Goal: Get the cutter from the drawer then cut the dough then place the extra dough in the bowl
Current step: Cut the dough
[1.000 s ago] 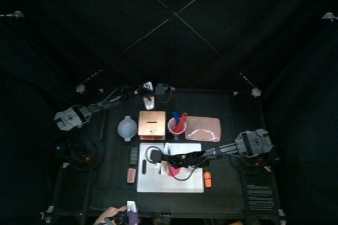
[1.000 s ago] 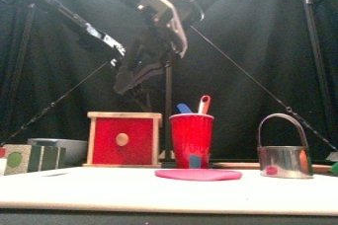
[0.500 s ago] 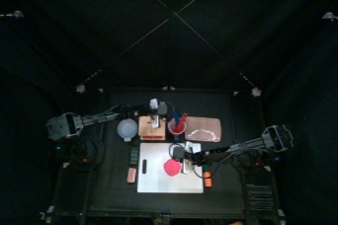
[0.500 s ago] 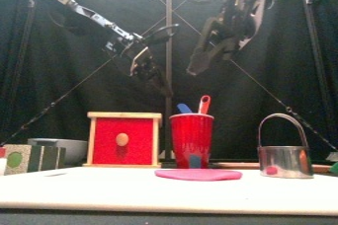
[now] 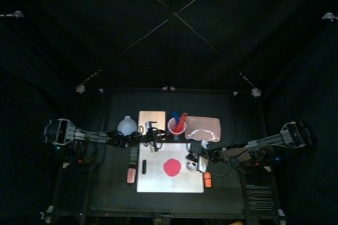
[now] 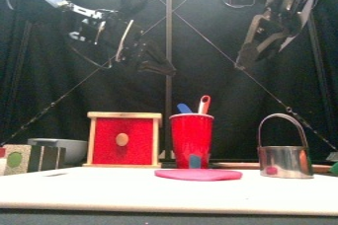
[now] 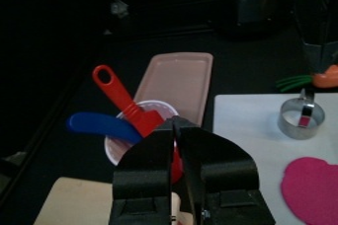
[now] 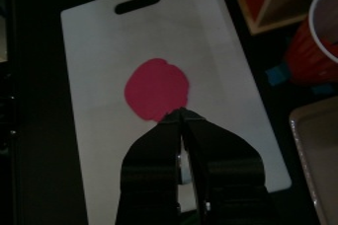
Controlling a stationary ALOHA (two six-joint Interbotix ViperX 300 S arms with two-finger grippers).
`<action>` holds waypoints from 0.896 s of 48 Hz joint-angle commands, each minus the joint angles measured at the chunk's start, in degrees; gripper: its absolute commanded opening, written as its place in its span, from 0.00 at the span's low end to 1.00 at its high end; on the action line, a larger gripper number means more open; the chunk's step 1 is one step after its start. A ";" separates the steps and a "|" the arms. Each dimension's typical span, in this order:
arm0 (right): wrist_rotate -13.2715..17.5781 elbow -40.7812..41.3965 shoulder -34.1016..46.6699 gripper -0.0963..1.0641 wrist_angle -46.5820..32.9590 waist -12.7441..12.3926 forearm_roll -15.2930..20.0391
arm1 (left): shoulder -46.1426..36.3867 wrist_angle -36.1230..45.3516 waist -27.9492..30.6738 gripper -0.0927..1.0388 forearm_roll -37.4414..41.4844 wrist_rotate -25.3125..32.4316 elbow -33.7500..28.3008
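Cutter already out, upright on white board near red dough, ready for cutting. Left claw, right claw both pinched together, empty, raised clear above surface.

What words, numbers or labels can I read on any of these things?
None. The box, cup, cutter, board, dough and tray show no word, number or sign that can be read.
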 commanded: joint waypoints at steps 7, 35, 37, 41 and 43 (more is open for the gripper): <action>-0.09 -0.53 -1.58 0.39 3.78 0.88 0.35 | 2.46 -8.17 -5.98 0.50 -2.81 -8.44 2.64; 0.00 -1.93 1.85 0.85 11.78 5.27 8.79 | 9.32 -13.62 -6.94 0.50 24.26 -40.61 4.92; 0.00 -2.37 2.64 0.85 12.66 5.54 9.32 | 9.32 -13.62 -6.94 0.50 25.84 -41.31 5.01; 0.00 -3.25 4.39 0.85 14.15 5.71 9.67 | 9.40 -13.62 -7.56 0.50 28.56 -41.92 5.36; 0.00 -3.87 5.54 0.85 14.59 5.80 9.93 | 9.67 -13.62 -7.73 0.50 29.79 -41.84 5.45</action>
